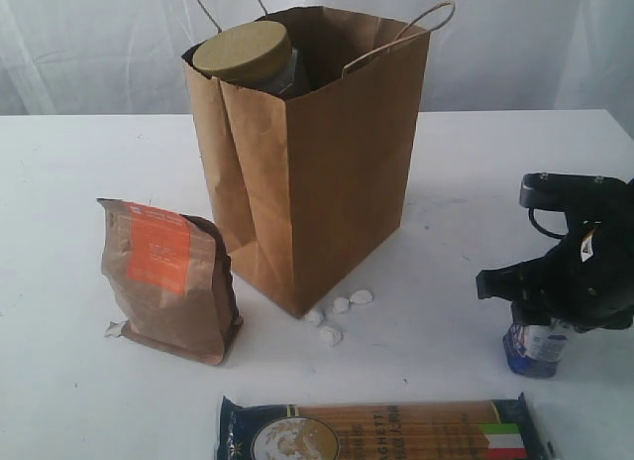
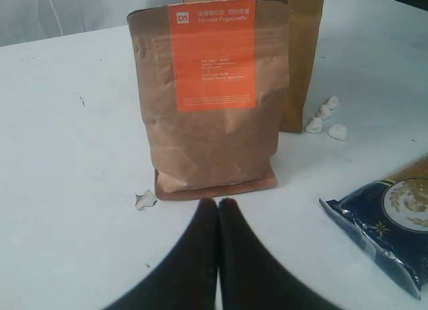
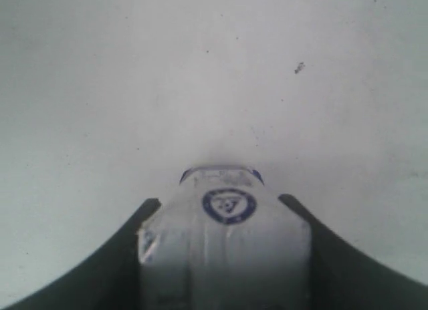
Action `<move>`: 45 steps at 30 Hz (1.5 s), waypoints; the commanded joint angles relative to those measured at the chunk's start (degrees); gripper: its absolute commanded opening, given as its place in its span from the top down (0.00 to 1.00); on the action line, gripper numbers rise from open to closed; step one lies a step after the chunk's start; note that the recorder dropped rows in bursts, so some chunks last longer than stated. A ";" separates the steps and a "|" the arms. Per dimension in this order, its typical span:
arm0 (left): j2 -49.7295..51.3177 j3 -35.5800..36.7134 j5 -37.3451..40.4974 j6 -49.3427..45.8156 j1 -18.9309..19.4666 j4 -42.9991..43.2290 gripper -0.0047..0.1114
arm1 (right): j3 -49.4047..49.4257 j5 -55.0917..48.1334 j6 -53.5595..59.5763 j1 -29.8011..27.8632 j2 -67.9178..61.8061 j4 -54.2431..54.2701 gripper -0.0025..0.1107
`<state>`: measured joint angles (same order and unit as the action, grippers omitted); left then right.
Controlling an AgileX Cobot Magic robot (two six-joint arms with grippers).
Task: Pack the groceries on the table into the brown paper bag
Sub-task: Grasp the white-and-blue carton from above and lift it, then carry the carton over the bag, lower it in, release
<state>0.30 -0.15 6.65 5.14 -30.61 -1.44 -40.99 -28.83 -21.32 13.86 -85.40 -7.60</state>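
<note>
Right wrist view: the right hand (image 3: 221, 200) clamps the packet (image 3: 224, 246) by its sides, which could buckle and slip free.

A pale white curtain (image 1: 89, 44) is hanging in soft vertical folds across the whole backdrop, meeting the far edge of a broad white bench (image 1: 69, 182). The bench top is showing faint scuffs and a few dark specks — plainest in the wrist views — and is running wide across the exterior view. Soft, even light is falling over it all, casting only faint grey shadows.
</note>
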 commanded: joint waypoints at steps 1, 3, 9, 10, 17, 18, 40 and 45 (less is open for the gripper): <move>-0.30 0.15 0.05 0.00 0.26 -0.29 0.96 | 0.26 3.02 2.28 -0.26 1.81 -0.56 0.92; -0.30 0.15 0.05 0.00 0.26 -0.29 0.96 | 0.26 3.75 3.40 -0.26 4.05 -0.56 0.97; -0.30 0.15 0.05 0.00 0.26 -0.29 0.96 | -6.99 0.51 11.82 -0.26 14.01 -0.56 0.98; -0.30 0.15 0.05 0.00 0.26 -0.29 0.96 | -9.20 -0.11 13.68 -0.26 15.38 -0.56 0.98; -0.30 0.15 0.05 0.00 0.26 -0.29 0.96 | -23.15 2.76 18.64 -0.26 18.84 0.18 0.98; -0.30 0.15 0.05 0.00 0.26 -0.29 0.96 | -24.46 4.72 18.53 -0.26 18.84 0.50 0.98; -0.30 0.15 0.05 0.00 0.26 -0.29 0.96 | -34.54 25.17 19.35 9.79 4.78 5.22 0.98; -0.30 0.15 0.05 0.00 0.26 -0.29 0.96 | -36.47 26.07 20.08 11.91 0.11 5.07 0.98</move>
<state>0.30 -0.15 6.65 5.14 -30.61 -1.44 -75.90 -5.82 -2.16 25.02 -83.53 -2.19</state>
